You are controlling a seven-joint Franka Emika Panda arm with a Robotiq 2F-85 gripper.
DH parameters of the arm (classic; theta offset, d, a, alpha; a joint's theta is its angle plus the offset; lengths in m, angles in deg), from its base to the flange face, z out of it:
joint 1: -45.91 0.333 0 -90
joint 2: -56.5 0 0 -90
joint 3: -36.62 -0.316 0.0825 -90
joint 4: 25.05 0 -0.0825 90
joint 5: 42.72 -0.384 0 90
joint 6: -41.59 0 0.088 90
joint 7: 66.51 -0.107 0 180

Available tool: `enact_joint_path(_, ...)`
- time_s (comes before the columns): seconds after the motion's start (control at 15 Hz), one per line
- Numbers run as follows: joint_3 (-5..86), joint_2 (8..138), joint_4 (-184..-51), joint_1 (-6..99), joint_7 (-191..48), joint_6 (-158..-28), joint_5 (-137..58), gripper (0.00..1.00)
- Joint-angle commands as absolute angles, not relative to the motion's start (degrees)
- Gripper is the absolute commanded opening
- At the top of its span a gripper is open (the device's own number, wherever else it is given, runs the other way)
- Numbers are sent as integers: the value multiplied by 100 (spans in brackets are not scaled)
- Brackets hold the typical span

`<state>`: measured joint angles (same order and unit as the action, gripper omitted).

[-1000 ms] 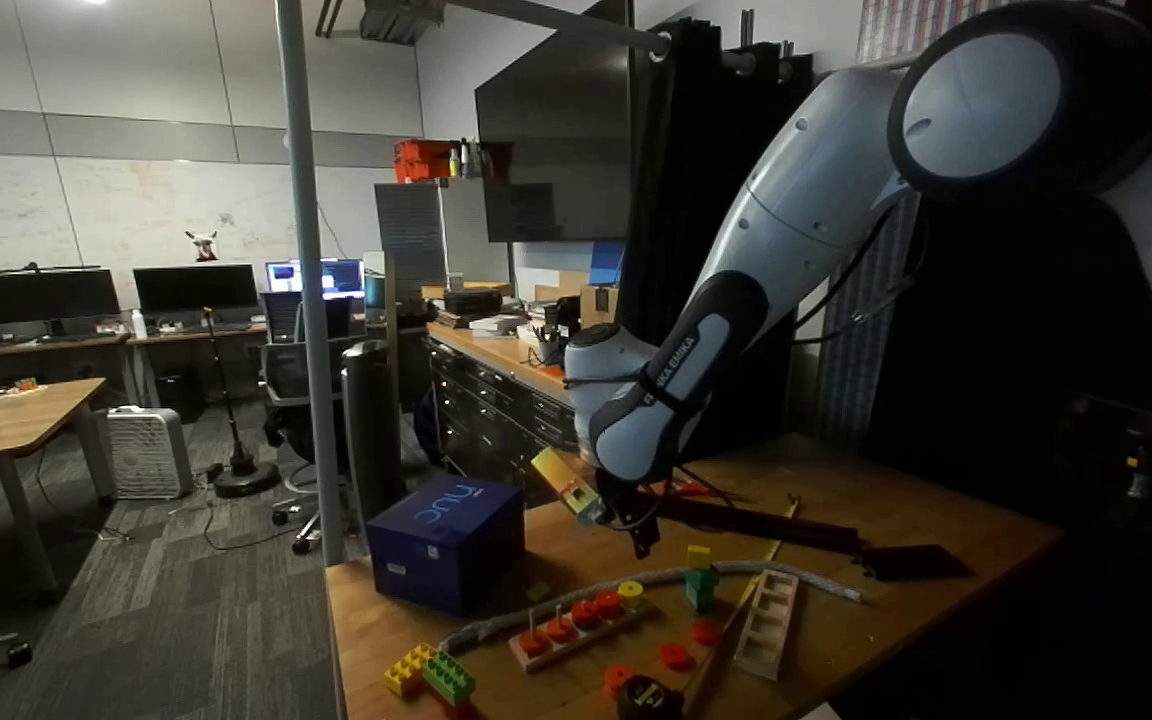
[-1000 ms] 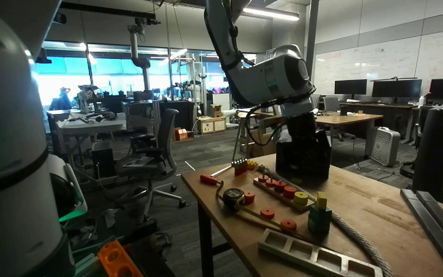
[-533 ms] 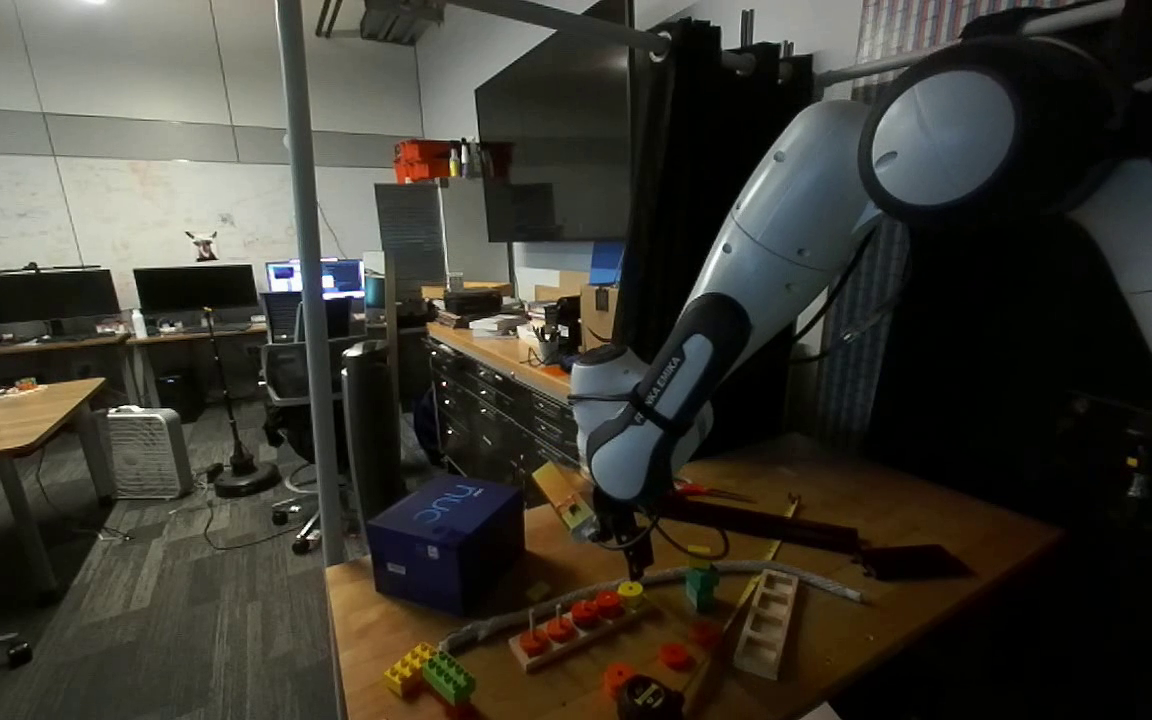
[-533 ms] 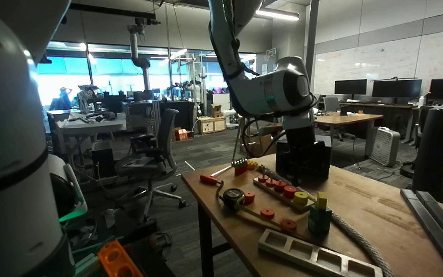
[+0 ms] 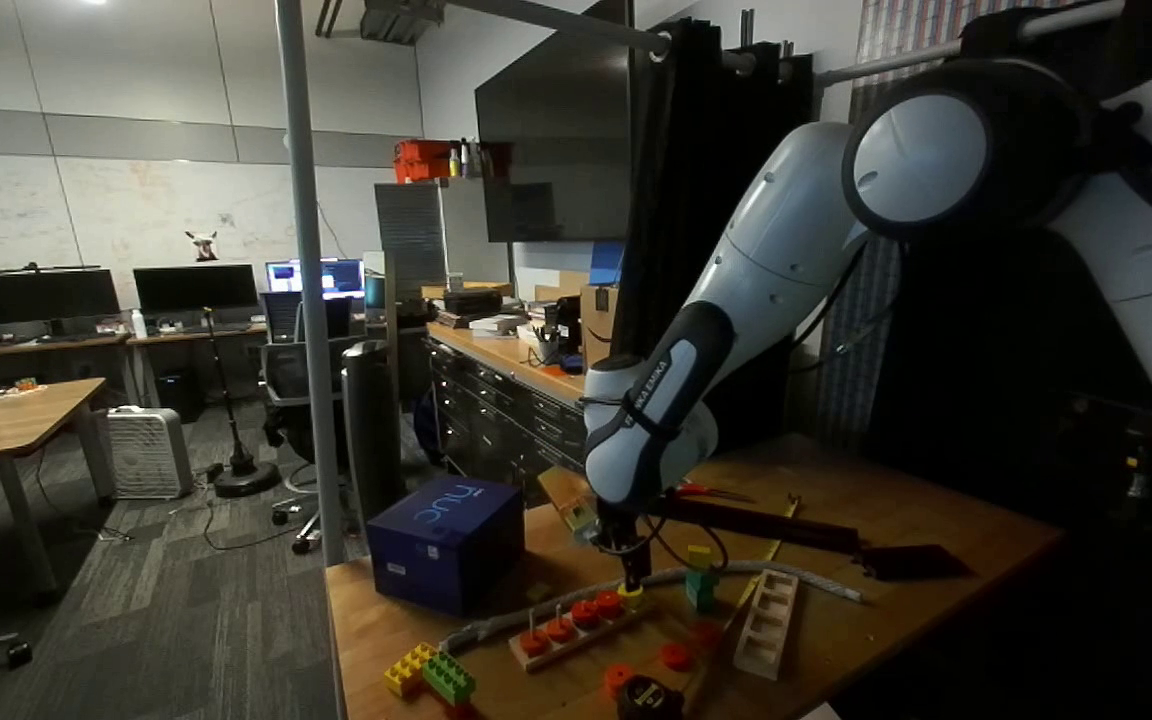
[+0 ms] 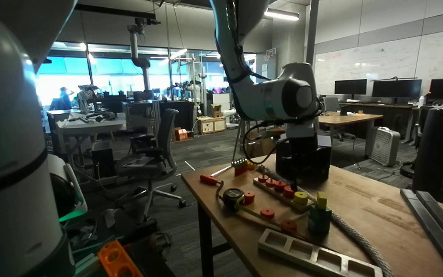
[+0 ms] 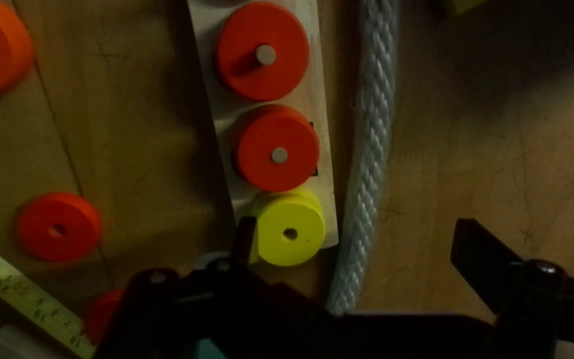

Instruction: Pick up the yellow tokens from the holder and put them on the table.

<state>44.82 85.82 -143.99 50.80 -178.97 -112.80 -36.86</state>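
While hanging low over one end of the peg holder (image 7: 226, 119), have the jaws spread wide in the wrist view, with the left one just beside the yellow tokens (image 7: 289, 214) and the right one well apart from them, beyond the rope (image 7: 374, 124). Cannot tell touching from a narrow gap on that left side. See the tokens on the holder, at its right end in both exterior views, close to the jaw tips; cannot make out how many. Beside them on the same holder, make out a row of red discs (image 5: 584, 613) in an exterior view, with round peg ends (image 7: 279, 155) showing through the closest two in the wrist view. On the desk (image 6: 383, 215), on the near side of the holder in an exterior view, find three loose discs (image 6: 267, 213), also red, close to the tape measure (image 6: 233, 197) and its yellow blade (image 7: 23, 299). Farther right, note a dark green block (image 6: 318, 221) bearing a yellow block (image 6: 322, 200) on top, and, nearer still, a pale tray (image 6: 314, 252) with four compartments. At the left of the desk in an exterior view, see a dark blue box (image 5: 446, 545), with a yellow brick (image 5: 409, 668) and a green brick (image 5: 449, 678) close together on its near side. Spot a red-handled tool (image 6: 209, 179) by the left corner and two dark bars (image 6: 429, 231) along the right side in an exterior view.
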Motion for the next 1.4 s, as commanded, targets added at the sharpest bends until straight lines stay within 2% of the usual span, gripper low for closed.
enact_joint_path(0.0, 4402, 8584, -14345, 4993, -17508, -11261, -4077, 100)
enact_joint_path(1.33, 4405, 8737, -14384, 4886, -16828, -11229, -4658, 100)
